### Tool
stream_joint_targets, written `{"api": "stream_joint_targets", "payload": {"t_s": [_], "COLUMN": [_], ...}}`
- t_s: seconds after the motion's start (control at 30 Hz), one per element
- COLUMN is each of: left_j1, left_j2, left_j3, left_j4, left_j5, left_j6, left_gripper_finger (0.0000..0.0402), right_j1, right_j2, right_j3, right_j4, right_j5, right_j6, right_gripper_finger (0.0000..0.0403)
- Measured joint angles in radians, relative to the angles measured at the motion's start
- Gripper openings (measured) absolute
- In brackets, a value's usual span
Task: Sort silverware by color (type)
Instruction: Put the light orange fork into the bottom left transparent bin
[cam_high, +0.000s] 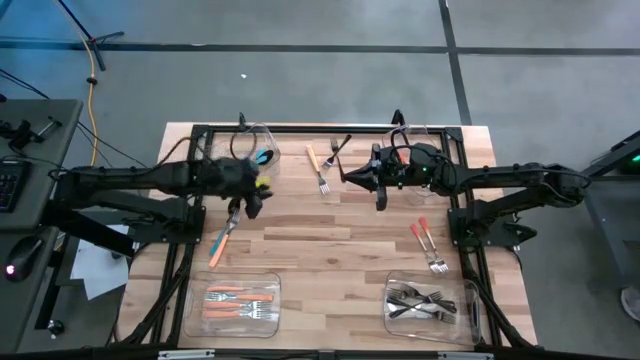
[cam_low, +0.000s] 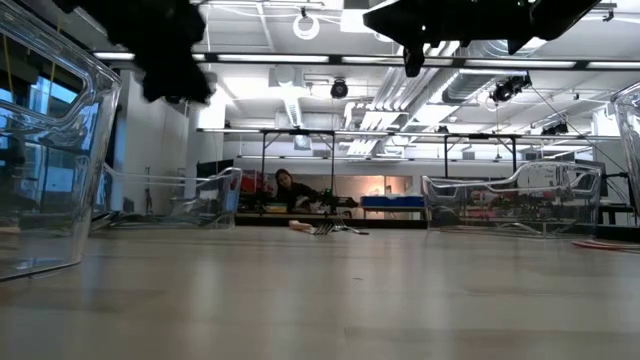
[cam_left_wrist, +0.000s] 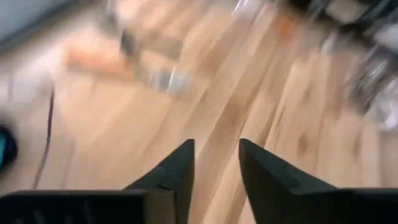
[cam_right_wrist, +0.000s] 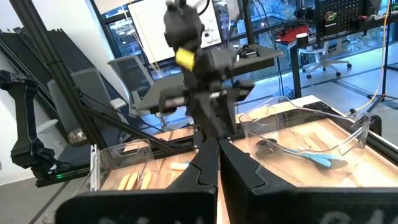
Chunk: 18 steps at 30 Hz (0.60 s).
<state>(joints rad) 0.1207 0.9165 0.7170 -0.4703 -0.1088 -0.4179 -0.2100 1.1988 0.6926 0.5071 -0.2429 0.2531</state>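
Note:
My left gripper (cam_high: 250, 203) (cam_left_wrist: 216, 163) hovers over the table's left middle, open, with nothing between its fingers. An orange-handled fork (cam_high: 222, 238) lies on the wood just beside it, toward the near-left. My right gripper (cam_high: 350, 180) (cam_right_wrist: 217, 149) is raised over the far middle, pointing toward the left arm, shut and empty. An orange-handled fork (cam_high: 318, 163) and a black fork (cam_high: 338, 150) lie at the far middle. Two red-orange-handled pieces (cam_high: 428, 245) lie on the right side.
Four clear bins stand at the corners. The far-left bin (cam_high: 268, 135) holds teal pieces and the far-right bin (cam_high: 440, 135) red-orange ones. The near-left bin (cam_high: 275, 285) holds orange-handled pieces and the near-right bin (cam_high: 470, 305) black ones. Bare wood lies between the near bins.

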Motion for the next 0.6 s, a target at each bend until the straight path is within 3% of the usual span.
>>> {"api": "stream_joint_targets", "payload": {"t_s": [0.3,0.5,0.6], "left_j1": [-0.131,-0.230,-0.262], "left_j2": [0.143,0.253,0.305], "left_j3": [-0.002,-0.024,-0.035], "left_j4": [-0.479,-0.502,-0.507], "left_j5": [-0.002,-0.003,-0.002], "left_j6": [-0.396,-0.640,-0.691], "left_gripper_finger": [0.0171,0.0170,0.0170], "right_j1": [0.000,0.000,0.000], "right_j2": [0.000,0.000,0.000], "right_j3": [0.000,0.000,0.000], "right_j4": [-0.020,-0.042,-0.057], "right_j5": [0.000,0.001,0.001], "right_j6": [-0.008,-0.011,-0.010], "right_gripper_finger": [0.0000,0.0000,0.0000]}}
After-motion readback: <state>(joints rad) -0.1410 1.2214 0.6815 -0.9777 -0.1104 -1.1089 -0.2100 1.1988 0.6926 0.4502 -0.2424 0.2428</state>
